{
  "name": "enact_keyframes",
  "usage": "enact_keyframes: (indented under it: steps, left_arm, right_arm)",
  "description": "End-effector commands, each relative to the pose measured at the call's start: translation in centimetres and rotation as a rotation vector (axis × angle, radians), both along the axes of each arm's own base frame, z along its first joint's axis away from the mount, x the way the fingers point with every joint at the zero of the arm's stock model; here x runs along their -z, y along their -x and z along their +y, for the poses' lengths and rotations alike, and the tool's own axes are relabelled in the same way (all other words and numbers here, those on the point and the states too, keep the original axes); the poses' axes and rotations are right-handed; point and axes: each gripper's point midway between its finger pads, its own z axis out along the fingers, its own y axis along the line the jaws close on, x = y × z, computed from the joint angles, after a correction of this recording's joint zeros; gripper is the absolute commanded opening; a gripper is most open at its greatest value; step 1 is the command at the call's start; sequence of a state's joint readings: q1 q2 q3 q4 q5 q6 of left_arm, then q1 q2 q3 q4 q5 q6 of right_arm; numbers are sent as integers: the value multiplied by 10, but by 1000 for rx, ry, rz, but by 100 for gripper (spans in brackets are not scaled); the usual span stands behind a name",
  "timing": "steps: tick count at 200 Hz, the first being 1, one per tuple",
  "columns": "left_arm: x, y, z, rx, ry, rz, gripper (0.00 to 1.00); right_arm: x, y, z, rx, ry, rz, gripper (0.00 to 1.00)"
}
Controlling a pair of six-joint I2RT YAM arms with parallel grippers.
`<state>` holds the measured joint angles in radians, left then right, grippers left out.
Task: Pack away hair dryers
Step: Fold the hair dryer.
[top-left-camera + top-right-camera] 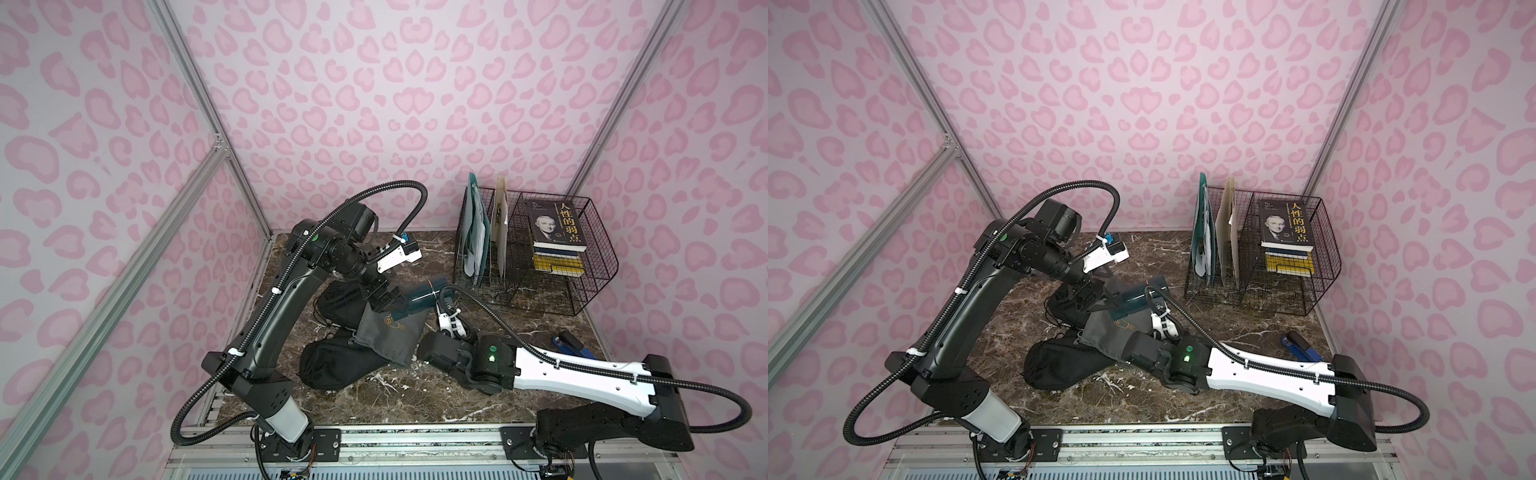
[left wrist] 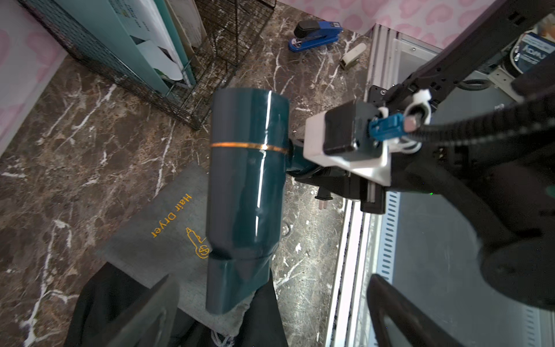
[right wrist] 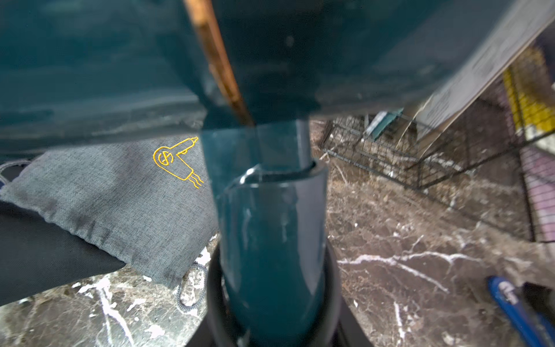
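The teal hair dryer (image 1: 419, 300) is held above the grey pouch (image 1: 392, 332), barrel roughly level. Its nozzle is pointed over the pouch's drawstring end. Whether the nozzle touches the cloth cannot be told.

The right claw (image 3: 271, 300) is clenched on the dryer's handle (image 3: 270, 225); the barrel is carried crosswise ahead of it. The left claw (image 2: 271, 288) is spread wide and grasps nothing. It is seen just beyond the nozzle end, over the pouch's mouth side, with the nozzle pointing at the gap between its fingers (image 2: 144, 315). No contact with the dryer is shown.

Handling, judged: a hard, glossy plastic shell, stiff, fairly light, probably slippery on the round barrel. The handle is the better place to be gripped, being narrow with flatter sides, and it is already taken there. The barrel looks too wide and slick for a sure pinch. A plug (image 2: 323, 200) is seen by the handle, so a loose cord may snag on the way in.

The pouch is soft and lies flat. Its mouth likely has to be pulled open by the free claw before the nozzle can be fed in. A black pouch (image 1: 332, 365) is partly tucked under the grey pouch.
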<state>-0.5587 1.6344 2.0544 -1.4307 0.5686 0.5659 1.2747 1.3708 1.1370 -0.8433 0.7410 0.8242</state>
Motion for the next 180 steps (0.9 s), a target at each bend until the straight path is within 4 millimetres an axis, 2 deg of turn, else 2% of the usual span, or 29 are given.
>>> enact_keyframes:
  steps: [1,42,83,180]
  left_arm:
    - [1,19,2,75,13,36,99]
    - [18,34,8,115,-28,98,99]
    - [31,36,12,138,-68,130,99]
    - [38,34,4,147,-67,194,99]
  right_arm:
    - [-20,-6,-7,60,87,-146,0]
    - [-26,5,19,-18,134,-175,0]
    - [-29,18,36,-85,127,-190,0]
    - [-44,30,48,-113,115,-246,0]
